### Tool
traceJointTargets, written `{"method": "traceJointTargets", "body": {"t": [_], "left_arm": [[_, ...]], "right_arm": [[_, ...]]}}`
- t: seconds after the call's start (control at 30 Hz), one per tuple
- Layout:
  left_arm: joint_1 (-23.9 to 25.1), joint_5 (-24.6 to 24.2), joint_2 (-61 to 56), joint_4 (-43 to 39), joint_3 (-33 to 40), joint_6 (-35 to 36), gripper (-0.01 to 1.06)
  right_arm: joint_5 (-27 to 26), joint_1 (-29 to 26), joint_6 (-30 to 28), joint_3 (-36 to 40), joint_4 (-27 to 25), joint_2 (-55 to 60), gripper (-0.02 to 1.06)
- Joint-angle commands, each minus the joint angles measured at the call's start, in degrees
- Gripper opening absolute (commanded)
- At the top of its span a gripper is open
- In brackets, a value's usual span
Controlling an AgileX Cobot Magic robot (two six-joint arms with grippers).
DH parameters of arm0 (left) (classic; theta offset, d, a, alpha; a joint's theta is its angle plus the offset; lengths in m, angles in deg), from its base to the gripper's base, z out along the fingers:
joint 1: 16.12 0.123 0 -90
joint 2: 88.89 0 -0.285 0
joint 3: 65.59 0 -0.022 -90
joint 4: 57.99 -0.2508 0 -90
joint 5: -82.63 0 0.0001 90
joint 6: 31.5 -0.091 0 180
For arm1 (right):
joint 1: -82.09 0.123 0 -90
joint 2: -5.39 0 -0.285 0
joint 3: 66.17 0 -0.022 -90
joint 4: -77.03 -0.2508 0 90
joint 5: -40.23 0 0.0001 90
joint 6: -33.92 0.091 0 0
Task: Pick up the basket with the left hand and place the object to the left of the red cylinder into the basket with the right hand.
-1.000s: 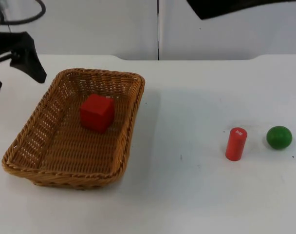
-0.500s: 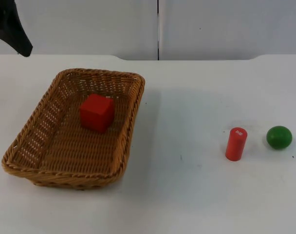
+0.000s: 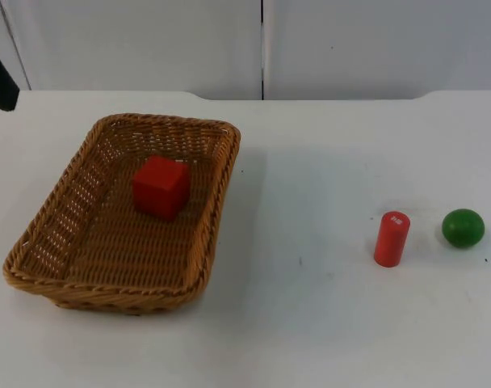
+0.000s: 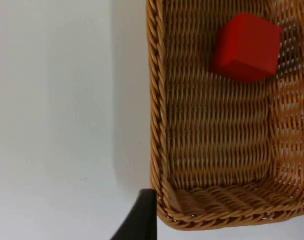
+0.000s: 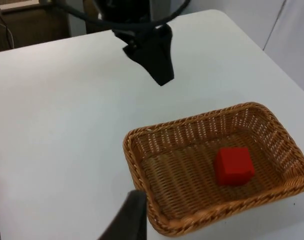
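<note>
top: wicker basket [image 3: 120, 212] flat on table, red cube [image 3: 160, 187] inside; red cylinder [image 3: 391, 238] upright, green ball [image 3: 463, 227] just beside it. left wrist: basket rim by fingertip, nothing held. right wrist: left gripper [image 5: 154, 55] above table behind basket, holding nothing; opening unclear.

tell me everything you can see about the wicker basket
The basket is a shallow rectangular tray of tan woven wicker with rounded corners, a braided rim and slanted openwork walls. It sits flat on the white table, toward the left arm's side, its long axis running away from the camera. A red cube rests on its floor, nearer the far end. No gripper touches it: the left gripper hangs above the table beyond one of its long sides.
</note>
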Motion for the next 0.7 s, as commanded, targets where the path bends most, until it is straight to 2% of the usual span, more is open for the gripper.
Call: {"method": "traceJointTargets", "body": {"t": [0.0, 0.17, 0.33, 0.53, 0.67], "left_arm": [[0.0, 1.9, -4.2, 1.0, 2.3, 0.3, 0.9], [0.0, 4.4, -12.9, 2.0, 6.7, 0.3, 0.9], [-0.9, 6.9, -23.0, 2.5, 11.2, 0.3, 0.9], [-6.3, 6.2, -31.1, -0.7, 12.2, 0.1, 0.9], [-7.2, 4.9, -34.6, -1.4, 12.2, 0.1, 0.9]], "right_arm": [[-0.8, 0.2, 0.6, 0.0, -0.1, -0.4, 0.92], [-0.8, 0.2, 1.5, 0.0, -0.1, -0.4, 0.92], [-2.2, 0.2, 1.5, 3.8, 0.0, -0.6, 0.92], [-4.3, 0.2, 1.5, 9.0, 0.0, -0.6, 0.92], [-6.7, 0.2, 1.9, 11.8, -0.2, -0.6, 0.92]]}}
